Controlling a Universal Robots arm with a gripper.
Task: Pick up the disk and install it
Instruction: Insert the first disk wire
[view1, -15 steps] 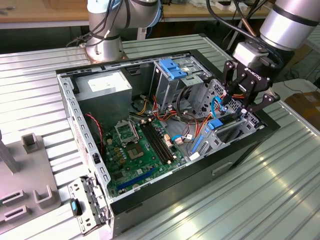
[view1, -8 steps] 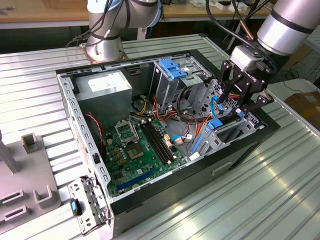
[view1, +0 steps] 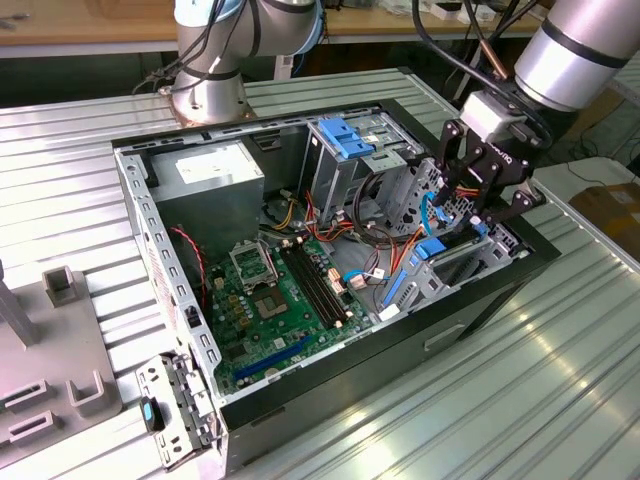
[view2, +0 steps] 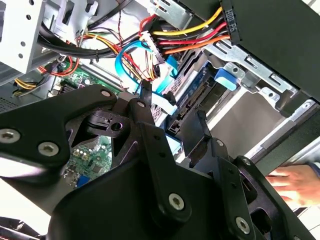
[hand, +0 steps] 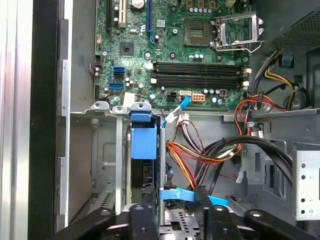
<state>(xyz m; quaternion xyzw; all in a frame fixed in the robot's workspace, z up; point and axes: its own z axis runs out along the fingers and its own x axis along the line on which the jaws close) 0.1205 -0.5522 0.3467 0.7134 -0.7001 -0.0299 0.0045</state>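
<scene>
An open computer case (view1: 480, 300) lies on a ribbed metal surface (view1: 90, 190), its green motherboard (view1: 275, 300) facing up. The disk (hand: 141, 142), grey metal in a bright blue carrier, stands on edge in a metal bay (hand: 107, 150) just beside the motherboard. Its long axis seems to run from the motherboard's edge toward the gripper (hand: 177, 220), which hangs directly over the disk's near end. The gripper's fingers (hand: 142, 220) stand apart, clamping nothing, with a thin blue cable (hand: 175, 195) crossing between them. The arm enters from the exterior view's right, its wrist tilted steeply down into the case.
</scene>
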